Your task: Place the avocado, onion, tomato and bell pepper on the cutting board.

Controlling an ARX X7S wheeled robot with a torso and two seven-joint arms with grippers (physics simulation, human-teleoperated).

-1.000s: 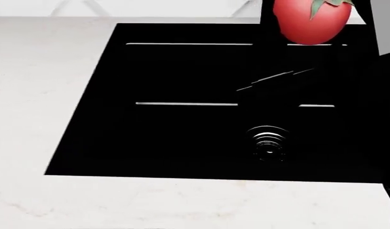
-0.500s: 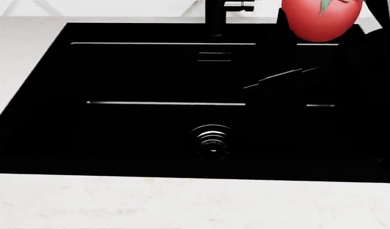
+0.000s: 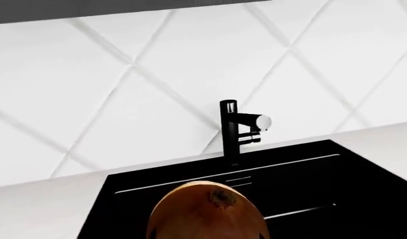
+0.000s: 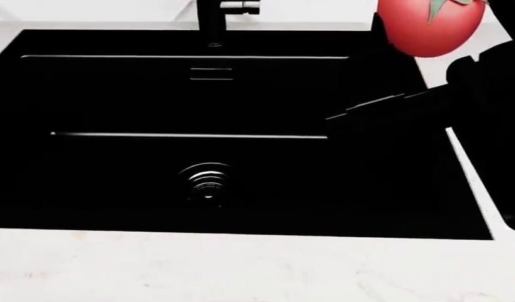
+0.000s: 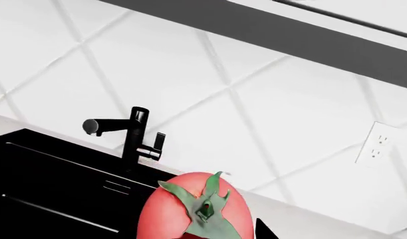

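Observation:
The golden-brown onion (image 3: 207, 211) fills the near middle of the left wrist view, hanging above the black sink, with my left gripper (image 3: 207, 235) shut on it; its fingers are hidden behind the bulb. The red tomato (image 5: 193, 209) with its green star stem sits in my right gripper (image 5: 197, 235), which is shut on it. In the head view the tomato (image 4: 430, 25) hangs at the top right over the sink's right rim, with the black right arm (image 4: 484, 82) below it. The avocado, bell pepper and cutting board are out of view.
A black sink (image 4: 106, 94) with a round drain (image 4: 207, 182) lies below. A black faucet (image 4: 217, 16) stands at its back edge. White marble counter (image 4: 240, 267) runs along the front, and a white tiled wall with an outlet (image 5: 376, 144) stands behind.
The sink, drain and faucet have slid left across the head view, so the view has swung right. The tomato has stayed at the top right in the right gripper.

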